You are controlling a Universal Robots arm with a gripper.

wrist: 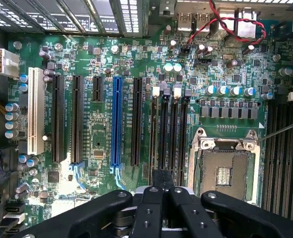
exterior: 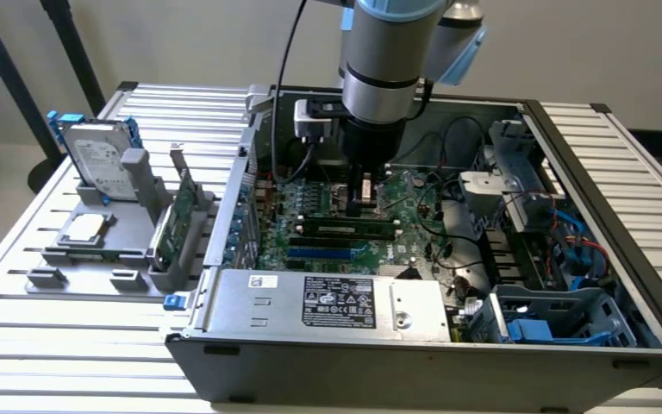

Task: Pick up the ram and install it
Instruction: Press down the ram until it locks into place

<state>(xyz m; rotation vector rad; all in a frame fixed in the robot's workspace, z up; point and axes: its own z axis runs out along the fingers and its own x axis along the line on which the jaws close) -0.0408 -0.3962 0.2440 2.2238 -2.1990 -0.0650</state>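
The ram (exterior: pixel 344 229) is a long, thin stick with a row of black chips. It stands on edge in a slot on the green motherboard (exterior: pixel 308 203), inside the open computer case. My gripper (exterior: pixel 364 205) hangs straight down over the middle of the ram, with its tips at the ram's top edge. Whether they touch it I cannot tell. In the wrist view the black fingers (wrist: pixel 151 208) are pressed together, and the gripper (wrist: pixel 162 181) sits above the row of narrow memory slots (wrist: pixel 169 131). Nothing shows between the fingers.
The empty processor socket (wrist: pixel 223 171) lies beside the slots. A grey power supply (exterior: pixel 331 302) fills the case's front. Cables and a blue drive cage (exterior: pixel 544 328) crowd the exterior view's right. Outside the case, a grey fixture holds a hard drive (exterior: pixel 96 159), a green expansion card (exterior: pixel 170 226) and a processor chip (exterior: pixel 84 228).
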